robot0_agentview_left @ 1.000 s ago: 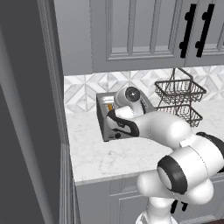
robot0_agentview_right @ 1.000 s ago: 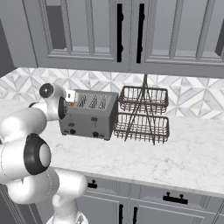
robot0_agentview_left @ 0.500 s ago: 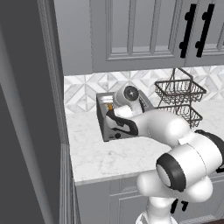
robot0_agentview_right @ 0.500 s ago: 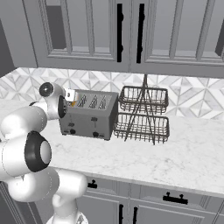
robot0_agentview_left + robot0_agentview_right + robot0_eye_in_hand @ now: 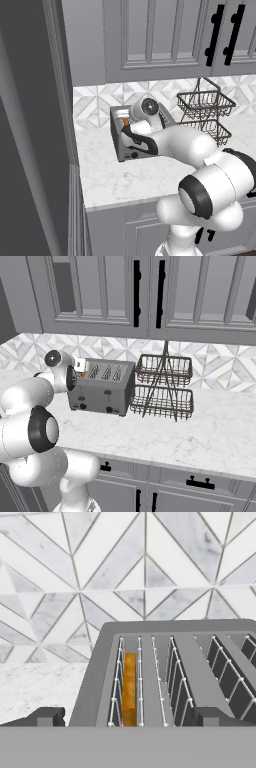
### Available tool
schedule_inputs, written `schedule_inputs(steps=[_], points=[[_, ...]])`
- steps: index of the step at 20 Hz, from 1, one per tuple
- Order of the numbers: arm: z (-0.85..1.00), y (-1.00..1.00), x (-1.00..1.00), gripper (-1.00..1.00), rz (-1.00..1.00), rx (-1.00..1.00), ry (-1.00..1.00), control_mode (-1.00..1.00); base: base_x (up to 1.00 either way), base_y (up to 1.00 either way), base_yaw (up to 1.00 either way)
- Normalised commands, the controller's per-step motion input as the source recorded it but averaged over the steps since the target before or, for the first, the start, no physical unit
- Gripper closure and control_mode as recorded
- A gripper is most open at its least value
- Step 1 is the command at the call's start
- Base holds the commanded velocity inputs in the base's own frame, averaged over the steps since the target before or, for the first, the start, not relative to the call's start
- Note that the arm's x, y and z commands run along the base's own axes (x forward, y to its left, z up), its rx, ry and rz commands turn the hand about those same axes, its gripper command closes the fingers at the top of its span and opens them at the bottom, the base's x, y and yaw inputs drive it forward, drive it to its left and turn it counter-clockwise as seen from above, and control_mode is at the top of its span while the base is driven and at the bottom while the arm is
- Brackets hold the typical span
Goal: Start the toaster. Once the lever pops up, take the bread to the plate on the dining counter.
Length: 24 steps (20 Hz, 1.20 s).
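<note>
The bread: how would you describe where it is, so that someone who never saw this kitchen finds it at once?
Find the marble wall counter under the grey cabinets, then the grey four-slot toaster left of the two-tier wire basket. The bread is the thin orange-tan slice standing in the end slot farthest from the basket; the neighbouring slots look empty.

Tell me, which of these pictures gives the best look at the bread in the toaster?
The hand view: it looks down at a slant into the toaster, where the bread stands as an orange strip in the leftmost slot. The left base view shows just an orange speck beside the arm. The right base view shows a small orange bit at the toaster's left end.
</note>
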Motion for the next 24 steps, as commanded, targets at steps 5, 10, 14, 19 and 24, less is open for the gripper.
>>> schedule_inputs(steps=[5,10,14,19,24], points=[[0.0,0.0,0.0,-1.0,0.0,0.0,0.0,-1.0,0.0,0.0,0.0],[0.0,0.0,0.0,-1.0,0.0,0.0,0.0,-1.0,0.0,0.0,0.0],[0.0,0.0,0.0,-1.0,0.0,0.0,0.0,-1.0,0.0,0.0,0.0],[0.0,0.0,0.0,-1.0,0.0,0.0,0.0,-1.0,0.0,0.0,0.0],[0.0,0.0,0.0,-1.0,0.0,0.0,0.0,-1.0,0.0,0.0,0.0]])
